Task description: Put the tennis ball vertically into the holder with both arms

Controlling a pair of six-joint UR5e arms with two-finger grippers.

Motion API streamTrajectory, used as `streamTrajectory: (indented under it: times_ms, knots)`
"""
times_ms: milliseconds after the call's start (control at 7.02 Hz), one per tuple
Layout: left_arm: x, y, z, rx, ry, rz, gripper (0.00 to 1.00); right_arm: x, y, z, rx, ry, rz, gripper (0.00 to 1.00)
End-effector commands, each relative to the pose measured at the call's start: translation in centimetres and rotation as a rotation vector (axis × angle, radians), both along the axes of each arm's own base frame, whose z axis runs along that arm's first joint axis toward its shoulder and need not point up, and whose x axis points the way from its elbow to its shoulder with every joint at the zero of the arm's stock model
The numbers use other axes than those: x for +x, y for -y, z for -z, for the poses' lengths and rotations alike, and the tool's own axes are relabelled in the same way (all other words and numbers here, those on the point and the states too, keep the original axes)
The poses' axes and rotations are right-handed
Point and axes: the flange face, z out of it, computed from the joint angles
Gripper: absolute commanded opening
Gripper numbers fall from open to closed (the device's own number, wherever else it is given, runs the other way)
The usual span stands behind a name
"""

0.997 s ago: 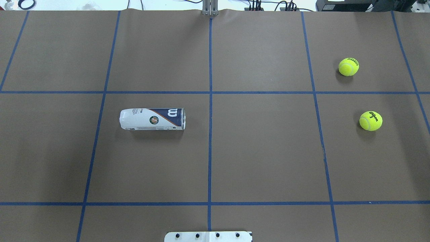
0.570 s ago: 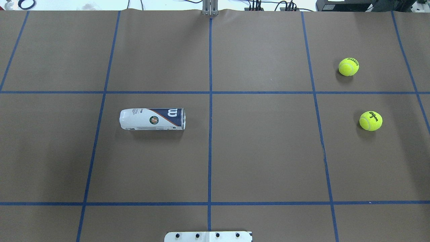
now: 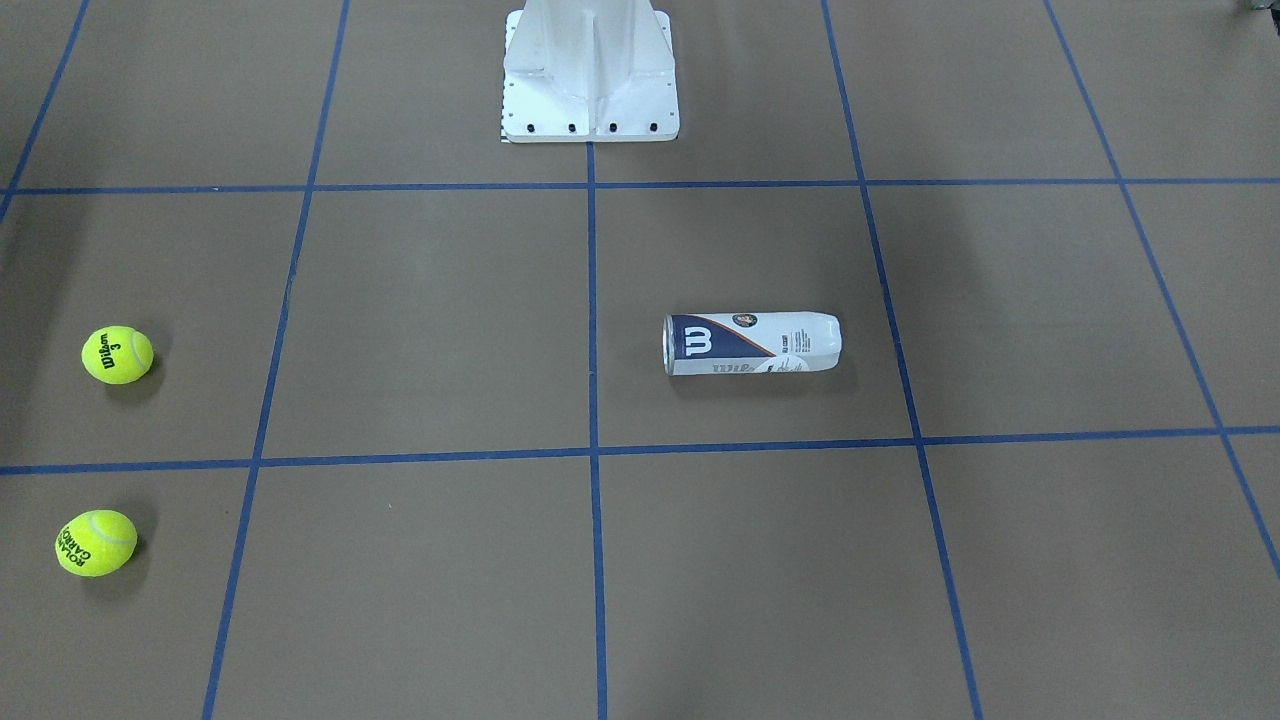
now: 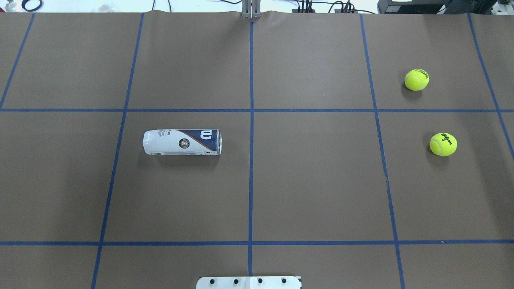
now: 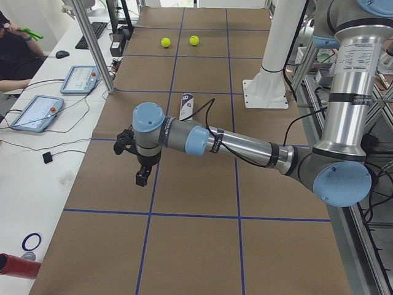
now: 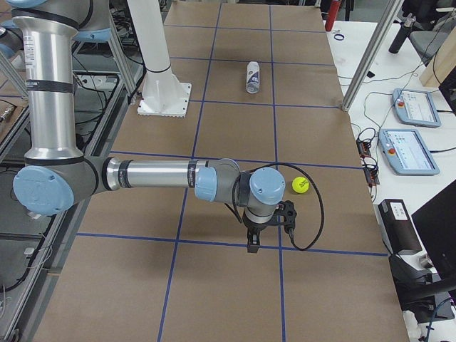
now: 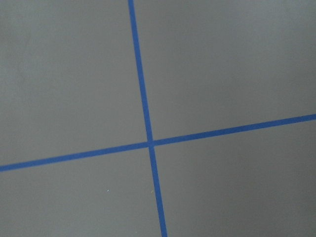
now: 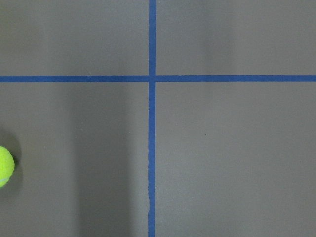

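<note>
The holder (image 4: pixel 182 141) lies on its side on the brown table, left of centre, its metal rim toward the middle line; it also shows in the front view (image 3: pixel 752 344). Two yellow tennis balls rest at the right: a far one (image 4: pixel 417 79) and a nearer one (image 4: pixel 443 144). My left gripper (image 5: pixel 142 177) shows only in the exterior left view, hanging over a tape crossing well short of the holder (image 5: pixel 186 104). My right gripper (image 6: pixel 251 246) shows only in the exterior right view, close to one ball (image 6: pixel 300 184). I cannot tell whether either is open or shut.
The white pedestal base (image 3: pixel 590 110) stands at the robot's edge of the table. Blue tape lines grid the brown surface. Tablets (image 5: pixel 35 112) and cables lie on the white bench past the table's far edge, with an aluminium post (image 5: pixel 92 43) there.
</note>
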Motion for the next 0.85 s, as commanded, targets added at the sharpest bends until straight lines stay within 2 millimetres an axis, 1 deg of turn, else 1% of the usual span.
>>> streamTrajectory:
  times_ms: [0, 142, 285, 427, 570, 712]
  knots:
    - [9.1, 3.6, 9.4, 0.193, 0.007, -0.127, 1.0, -0.1, 0.2, 0.0, -0.002, 0.0, 0.0, 0.99]
    - [12.6, 3.6, 11.2, 0.238, 0.009, -0.182, 0.99, 0.0, 0.2, 0.0, 0.0, 0.0, 0.0, 0.99]
    - [15.8, 3.1, 14.6, 0.305, -0.011, -0.238, 0.99, -0.1, 0.2, 0.0, -0.002, 0.0, 0.0, 0.99]
    - [20.1, 2.6, 19.6, 0.389, -0.038, -0.306, 0.99, -0.1, 0.6, 0.3, 0.007, 0.0, 0.002, 0.99]
    - [24.3, 1.8, 22.4, 0.434, -0.064, -0.373, 1.0, -0.1, 0.6, 0.3, 0.007, 0.0, 0.002, 0.99]
    - [29.5, 0.2, 24.7, 0.469, -0.094, -0.458, 1.0, -0.1, 0.6, 0.3, 0.006, 0.0, 0.002, 0.99]
